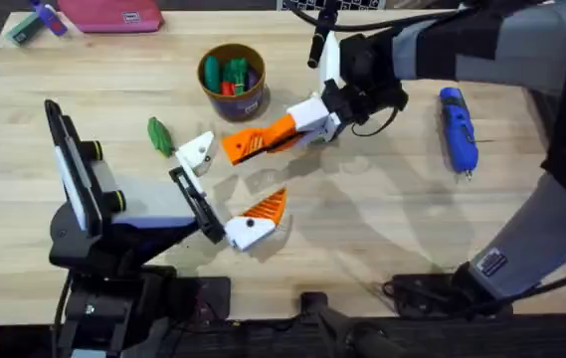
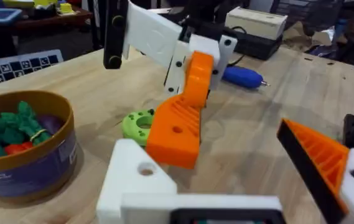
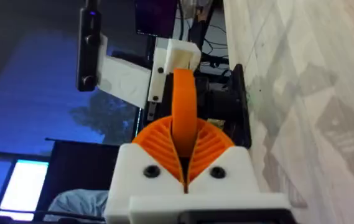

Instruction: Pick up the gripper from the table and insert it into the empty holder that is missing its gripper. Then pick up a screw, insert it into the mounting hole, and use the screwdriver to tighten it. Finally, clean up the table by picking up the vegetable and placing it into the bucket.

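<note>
Orange gripper point(image 1: 259, 142); blue screwdriver point(image 1: 458, 128)

Bucket point(image 1: 233, 80), green disc point(image 1: 160, 136) crowd empty holder point(image 1: 198, 152).

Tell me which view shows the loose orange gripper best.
The left wrist view: the gripper stands close and whole, its ribbed face and hole plain, just above the empty holder. Overhead shows it small, held by the right gripper. The right wrist view shows it edge-on, pinched between its own pads.
</note>
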### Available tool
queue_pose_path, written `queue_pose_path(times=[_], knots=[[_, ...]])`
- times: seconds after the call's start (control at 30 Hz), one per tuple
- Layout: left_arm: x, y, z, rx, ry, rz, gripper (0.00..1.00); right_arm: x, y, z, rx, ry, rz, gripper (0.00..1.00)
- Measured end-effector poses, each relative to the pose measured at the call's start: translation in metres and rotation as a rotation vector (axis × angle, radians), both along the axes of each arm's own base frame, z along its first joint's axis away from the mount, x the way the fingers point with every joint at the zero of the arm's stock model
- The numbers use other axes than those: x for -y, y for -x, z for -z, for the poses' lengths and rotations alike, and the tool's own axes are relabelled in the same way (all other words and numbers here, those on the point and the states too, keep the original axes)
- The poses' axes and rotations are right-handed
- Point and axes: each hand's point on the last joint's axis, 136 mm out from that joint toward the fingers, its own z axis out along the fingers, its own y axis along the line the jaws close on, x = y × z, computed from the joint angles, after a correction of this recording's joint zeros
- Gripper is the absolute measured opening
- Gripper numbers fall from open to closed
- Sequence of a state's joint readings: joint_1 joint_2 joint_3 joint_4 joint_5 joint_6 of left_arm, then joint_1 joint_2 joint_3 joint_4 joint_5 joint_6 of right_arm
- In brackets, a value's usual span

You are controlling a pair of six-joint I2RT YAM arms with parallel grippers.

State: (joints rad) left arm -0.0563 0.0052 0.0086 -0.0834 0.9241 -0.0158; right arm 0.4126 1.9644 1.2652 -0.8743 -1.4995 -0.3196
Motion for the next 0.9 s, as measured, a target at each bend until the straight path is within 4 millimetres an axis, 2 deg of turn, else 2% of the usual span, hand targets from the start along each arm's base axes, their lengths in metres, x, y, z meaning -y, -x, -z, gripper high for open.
queue_pose_path(times=[0.47, 0.9], knots=[[0.000, 0.000, 0.000, 0.000, 0.000, 0.000, 0.985, -0.006, 0.006, -0.004, 0.024, -0.036, -0.023, 0.009], [0.000, 0.000, 0.000, 0.000, 0.000, 0.000, 0.987, -0.010, 0.010, -0.004, -0.061, 0.003, -0.035, 0.009]])
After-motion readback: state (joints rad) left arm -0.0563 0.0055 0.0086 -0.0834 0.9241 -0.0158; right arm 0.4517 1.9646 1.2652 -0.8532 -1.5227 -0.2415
